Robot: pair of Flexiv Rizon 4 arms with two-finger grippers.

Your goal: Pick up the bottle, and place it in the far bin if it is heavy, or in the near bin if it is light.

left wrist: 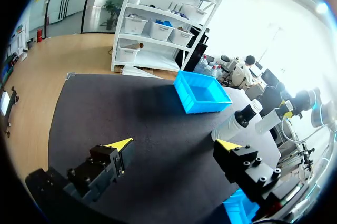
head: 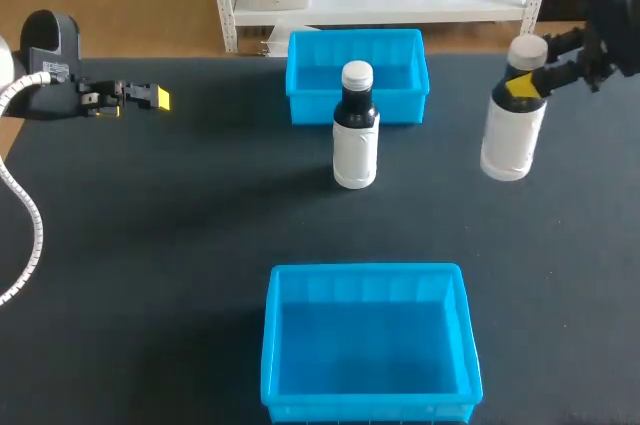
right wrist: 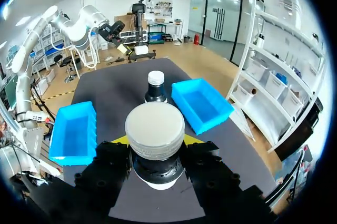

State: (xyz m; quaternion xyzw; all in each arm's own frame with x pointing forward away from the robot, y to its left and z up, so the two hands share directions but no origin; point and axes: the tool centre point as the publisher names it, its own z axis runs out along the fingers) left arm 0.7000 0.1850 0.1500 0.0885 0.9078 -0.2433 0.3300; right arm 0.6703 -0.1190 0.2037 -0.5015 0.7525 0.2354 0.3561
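Holding bottle (head: 513,130) by the neck in right gripper (head: 522,88), clamped on it from both sides, axis upright, at the right of the table (head: 150,245). We can't tell if its base is lifted. Far bin (head: 300,50) lies to its left and slightly beyond, near bin (head: 272,345) left and toward us. Second bottle (head: 355,130) stands just before the far bin, so we judge that route needs clearance. Left gripper (head: 150,97) is far off, jaws apart.

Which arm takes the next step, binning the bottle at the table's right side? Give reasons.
Right. The right pincer grips that bottle by its neck; the left pincer hangs open and empty, far across the table.
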